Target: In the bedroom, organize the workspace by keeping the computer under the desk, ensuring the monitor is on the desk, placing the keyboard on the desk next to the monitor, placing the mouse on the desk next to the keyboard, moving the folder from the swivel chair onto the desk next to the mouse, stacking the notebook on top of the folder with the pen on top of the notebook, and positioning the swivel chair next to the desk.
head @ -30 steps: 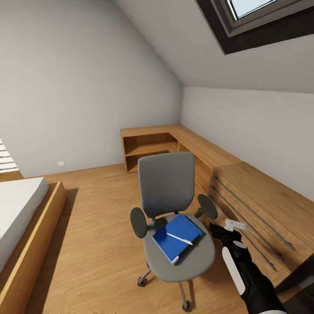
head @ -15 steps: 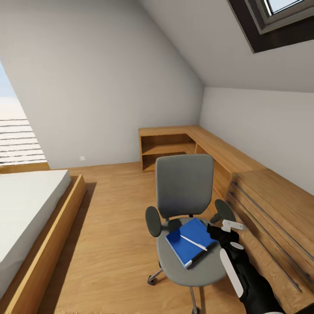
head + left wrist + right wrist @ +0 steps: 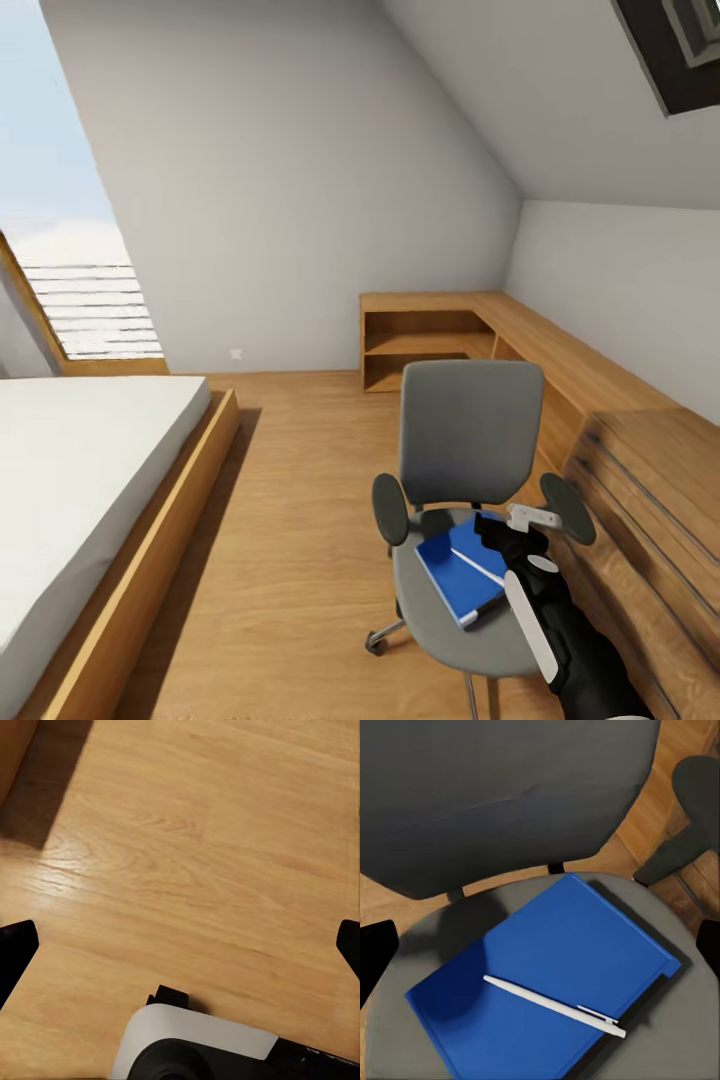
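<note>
The grey swivel chair (image 3: 470, 430) stands on the wooden floor, its back toward the wall shelf. On its seat lies the blue folder (image 3: 455, 575) (image 3: 562, 975), and the white pen (image 3: 478, 567) (image 3: 555, 1006) rests across it. A dark strip runs along one folder edge; I cannot tell whether it is the notebook or shadow. My right gripper (image 3: 492, 528) (image 3: 542, 949) hovers open above the folder, fingers wide apart. Over bare floor, my left gripper (image 3: 180, 945) is open. The desk, computer, monitor, keyboard and mouse are out of view.
A bed (image 3: 80, 470) with a wooden frame takes up the left. A light wooden drawer chest (image 3: 650, 500) stands close to the chair's right. A low wooden shelf unit (image 3: 430, 335) runs along the far wall. Open floor (image 3: 300, 520) lies between bed and chair.
The head view has swung left, so chair and shelf sit further right in the picture and more bed and window show. My right gripper now overlaps the folder's corner.
</note>
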Robot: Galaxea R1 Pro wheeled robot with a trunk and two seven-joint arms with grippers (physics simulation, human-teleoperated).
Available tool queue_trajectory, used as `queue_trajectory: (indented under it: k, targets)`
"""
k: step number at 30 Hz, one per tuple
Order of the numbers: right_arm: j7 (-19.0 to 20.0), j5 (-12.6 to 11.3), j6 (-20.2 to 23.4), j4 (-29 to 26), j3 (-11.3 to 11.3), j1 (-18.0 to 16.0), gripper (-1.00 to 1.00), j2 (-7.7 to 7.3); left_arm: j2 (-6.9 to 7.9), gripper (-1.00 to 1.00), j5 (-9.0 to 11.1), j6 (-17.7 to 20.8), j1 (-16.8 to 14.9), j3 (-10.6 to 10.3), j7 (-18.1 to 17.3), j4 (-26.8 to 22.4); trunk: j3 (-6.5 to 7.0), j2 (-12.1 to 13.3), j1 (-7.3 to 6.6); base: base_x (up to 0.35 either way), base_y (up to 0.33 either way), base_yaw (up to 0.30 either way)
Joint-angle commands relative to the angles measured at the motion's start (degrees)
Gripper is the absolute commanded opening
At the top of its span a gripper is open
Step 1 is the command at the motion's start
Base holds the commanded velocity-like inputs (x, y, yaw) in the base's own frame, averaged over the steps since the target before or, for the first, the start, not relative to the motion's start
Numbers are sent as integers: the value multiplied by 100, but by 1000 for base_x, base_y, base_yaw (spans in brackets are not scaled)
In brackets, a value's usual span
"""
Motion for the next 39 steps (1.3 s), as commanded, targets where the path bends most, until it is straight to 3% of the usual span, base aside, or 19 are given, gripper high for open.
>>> queue_trajectory:
  k: [1, 22, 39]
  targets:
    - [-37, -49, 21, -10, 8, -2, 100, -3, -2, 100, 59, 3, 1, 14, -51, -6, -5, -3, 0, 0, 0, 279]
    - [-36, -44, 28, -18, 8, -2, 100, -19, 6, 100, 67, -3, 1, 22, -51, -6, -5, -3, 0, 0, -156, 272]
    - [-22, -11, 74, -13, 8, -2, 100, -53, 7, 100, 68, -6, 1, 23, -51, -6, -5, -3, 0, 0, -10, 72]
